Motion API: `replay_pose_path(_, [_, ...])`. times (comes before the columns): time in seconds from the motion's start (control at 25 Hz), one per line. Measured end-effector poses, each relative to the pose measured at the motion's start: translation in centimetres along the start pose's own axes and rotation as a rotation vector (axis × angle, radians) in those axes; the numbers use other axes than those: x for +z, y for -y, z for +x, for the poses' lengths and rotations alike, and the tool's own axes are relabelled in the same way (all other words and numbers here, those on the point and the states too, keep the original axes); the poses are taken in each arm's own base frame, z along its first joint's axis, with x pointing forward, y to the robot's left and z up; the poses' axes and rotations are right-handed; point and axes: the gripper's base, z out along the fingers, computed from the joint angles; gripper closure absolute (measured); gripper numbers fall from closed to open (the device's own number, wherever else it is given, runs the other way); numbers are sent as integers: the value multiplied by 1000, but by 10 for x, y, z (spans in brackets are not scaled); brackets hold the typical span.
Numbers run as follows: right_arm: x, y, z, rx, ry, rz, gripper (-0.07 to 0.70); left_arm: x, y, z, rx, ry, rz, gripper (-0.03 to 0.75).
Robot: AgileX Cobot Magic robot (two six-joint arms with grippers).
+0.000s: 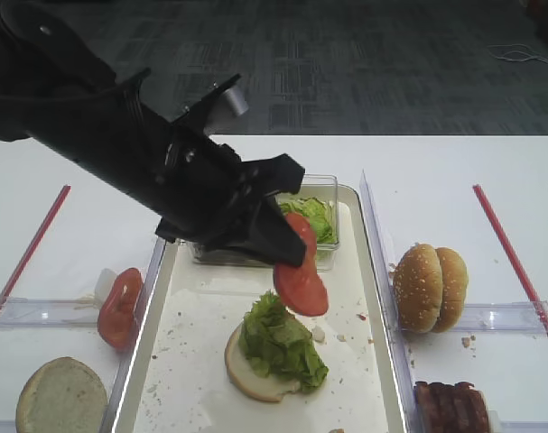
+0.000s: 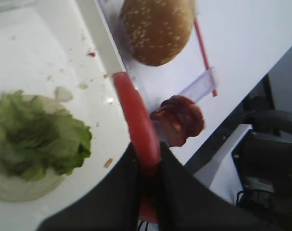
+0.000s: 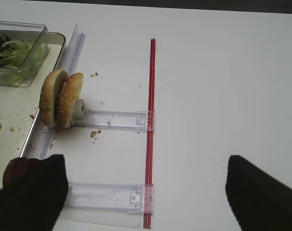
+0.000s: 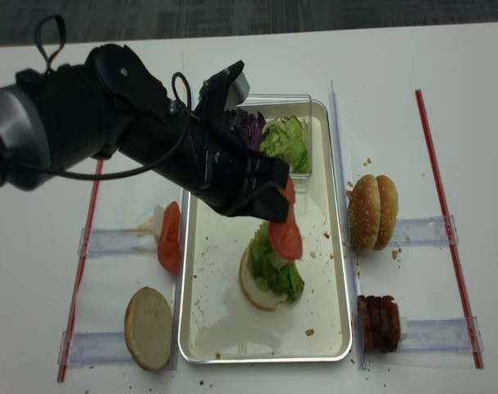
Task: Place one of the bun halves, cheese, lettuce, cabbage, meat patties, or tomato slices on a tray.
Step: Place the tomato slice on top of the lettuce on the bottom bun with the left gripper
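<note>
Above the tray [image 4: 201,328], tomato slice [image 4: 285,234] pinched in left hand [image 4: 269,201], over lettuce [image 4: 275,267]

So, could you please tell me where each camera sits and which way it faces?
Exterior high: high front, facing tray; left arm, tomato slice.
Realsense: overhead, looking down; same arm, tomato slice.
Left wrist: on left tool, facing lettuce; shut fingers.
Right wrist: over the table's right side, facing buns; open fingers.
Shared: both wrist views show the buns.
</note>
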Motion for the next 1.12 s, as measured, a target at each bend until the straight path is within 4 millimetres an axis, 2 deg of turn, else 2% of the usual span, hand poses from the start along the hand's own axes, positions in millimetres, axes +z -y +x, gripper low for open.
replay_pose_path(0.32, [0, 0, 0, 0, 0, 0, -58, 1, 2, -1, 18, 14, 23, 648])
replay_pose_path(0.68, [0, 0, 0, 0, 0, 0, -58, 33, -27, -2, -63, -82, -6, 648])
replay_pose_path(1.12, [0, 0, 0, 0, 0, 0, -58, 52, -50, 8, -98, -145, -55, 648])
